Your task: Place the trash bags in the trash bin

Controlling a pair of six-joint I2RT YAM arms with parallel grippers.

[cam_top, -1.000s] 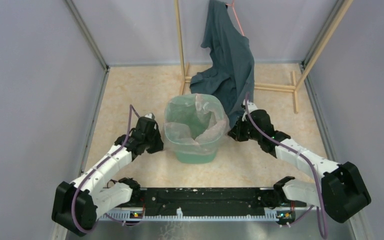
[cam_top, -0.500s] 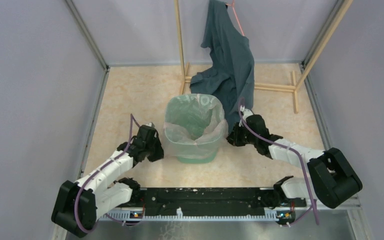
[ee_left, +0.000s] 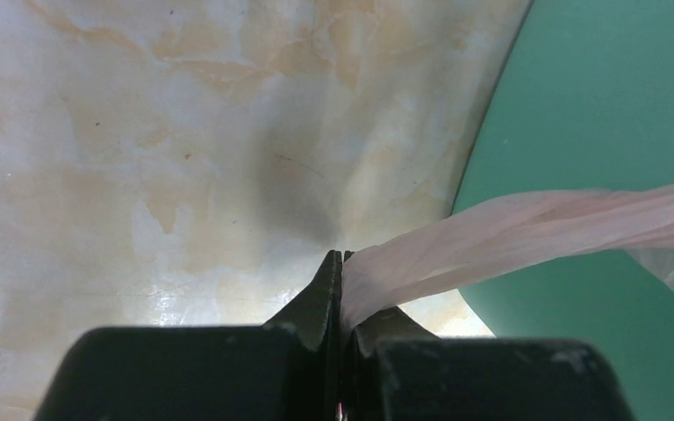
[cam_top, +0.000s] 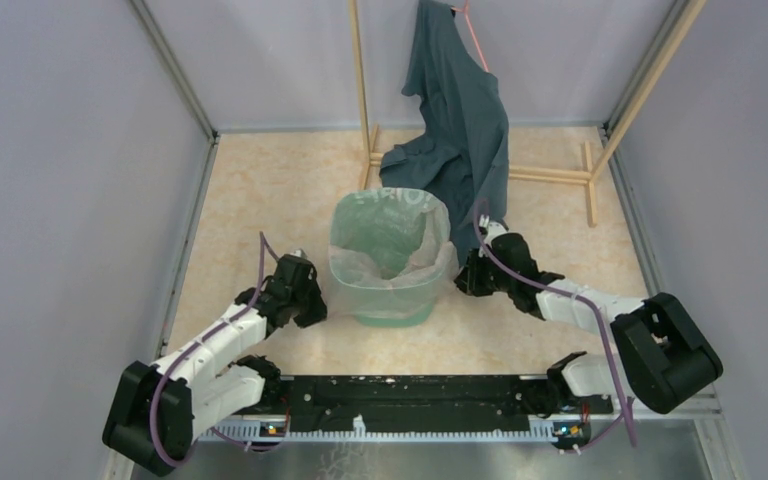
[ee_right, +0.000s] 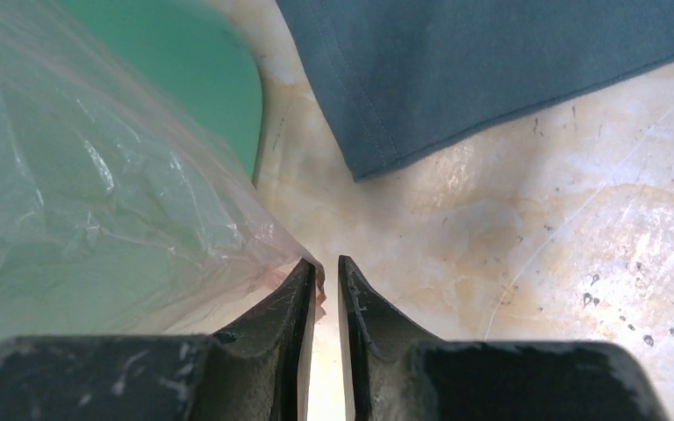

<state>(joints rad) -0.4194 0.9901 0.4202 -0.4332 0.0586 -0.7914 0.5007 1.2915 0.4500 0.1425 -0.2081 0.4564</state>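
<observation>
Pink film bag (cam_top: pixel 355 278) drapes over the rim of the green bin (cam_top: pixel 392 315) between my arms, its left edge pulled taut in my clamped left pincer (ee_left: pixel 340 263), its right edge at the tips of my barely parted right pincer (ee_right: pixel 326 267).

Beige marbled table and its load

We see the table (cam_top: pixel 260 190) carrying the mint-green trash bin (cam_top: pixel 392 313) near its middle, a wooden rack (cam_top: pixel 550 177) standing behind, and a dark teal-grey garment's (cam_top: pixel 445 160) lower end resting just beside the bin.

Pale trash bag (ee_right: pixel 96 193) edge at 2 narrowly parted fingers (ee_right: pixel 291 303), trash bin (ee_right: pixel 195 81) alongside.
</observation>
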